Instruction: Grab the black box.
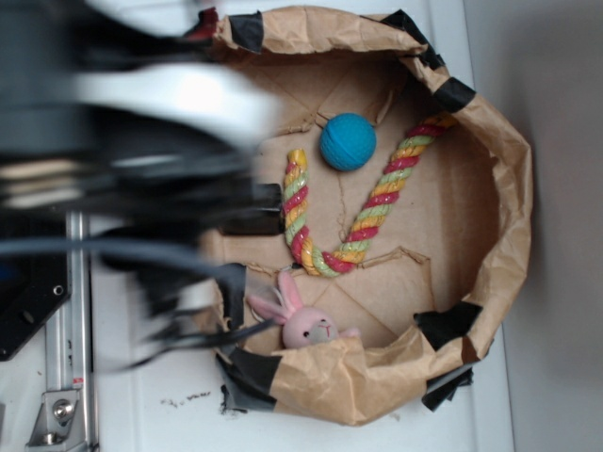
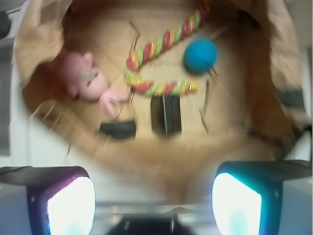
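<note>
Wrist view looks down into a brown paper enclosure [image 2: 44,44] and gives the clearest sight of the black box [image 2: 166,114]: a small glossy block lying on the paper floor just below the striped rope [image 2: 161,63], with the teal ball [image 2: 200,55] up and to its right and the pink bunny [image 2: 85,81] off to the left. A separate dark patch [image 2: 118,129] sits left of the box, apart from it.

From the exterior view the arm [image 1: 122,141] is a big blur across the left side, and it covers most of that corner. Only a dark edge [image 1: 254,224] peeks out beside the rope's [image 1: 363,217] left leg, which may be the box, though I cannot tell for sure. The ball [image 1: 348,141], the bunny [image 1: 306,322] and the taped paper wall [image 1: 499,188] show plainly there, all resting on a white counter [image 1: 170,405].

The claw [image 2: 154,205] stands wide open, its two pads [image 2: 71,205] bright at the bottom corners of the wrist picture. It holds nothing and touches nothing, and hangs well short of the box, over the near paper rim.
</note>
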Tool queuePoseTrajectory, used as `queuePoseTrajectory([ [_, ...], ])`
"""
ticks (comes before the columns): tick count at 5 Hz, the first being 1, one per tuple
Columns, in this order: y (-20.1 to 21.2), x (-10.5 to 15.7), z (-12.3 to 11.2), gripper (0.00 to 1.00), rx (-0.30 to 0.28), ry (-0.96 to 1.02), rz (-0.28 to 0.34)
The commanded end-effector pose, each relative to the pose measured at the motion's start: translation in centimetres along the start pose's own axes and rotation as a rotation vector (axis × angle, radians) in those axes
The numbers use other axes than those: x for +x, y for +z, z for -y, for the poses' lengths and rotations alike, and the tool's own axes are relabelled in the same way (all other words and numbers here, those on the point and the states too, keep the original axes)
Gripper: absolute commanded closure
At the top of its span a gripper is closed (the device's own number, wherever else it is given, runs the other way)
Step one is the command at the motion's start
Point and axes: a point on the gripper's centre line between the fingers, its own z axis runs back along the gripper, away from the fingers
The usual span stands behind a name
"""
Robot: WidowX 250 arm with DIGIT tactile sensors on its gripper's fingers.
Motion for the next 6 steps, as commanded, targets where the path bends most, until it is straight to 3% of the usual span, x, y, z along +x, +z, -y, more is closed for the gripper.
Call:
queuePoseTrajectory([
  [1, -9.5, 4.6, -0.9, 0.0, -0.035, -0.099, -0.052],
  [2, -13.3, 3.9, 1.4, 0.0, -0.055, -0.171, -0.117],
  [3, -16.4, 2.8, 2.9, 0.0, -0.112, -0.183, -0.216],
  [4, -16.5, 2.6, 2.5, 1.0, -0.132, -0.155, -0.203],
  [6, -7.5, 2.9, 0.5, 1.0, -0.057, -0.103, -0.068],
])
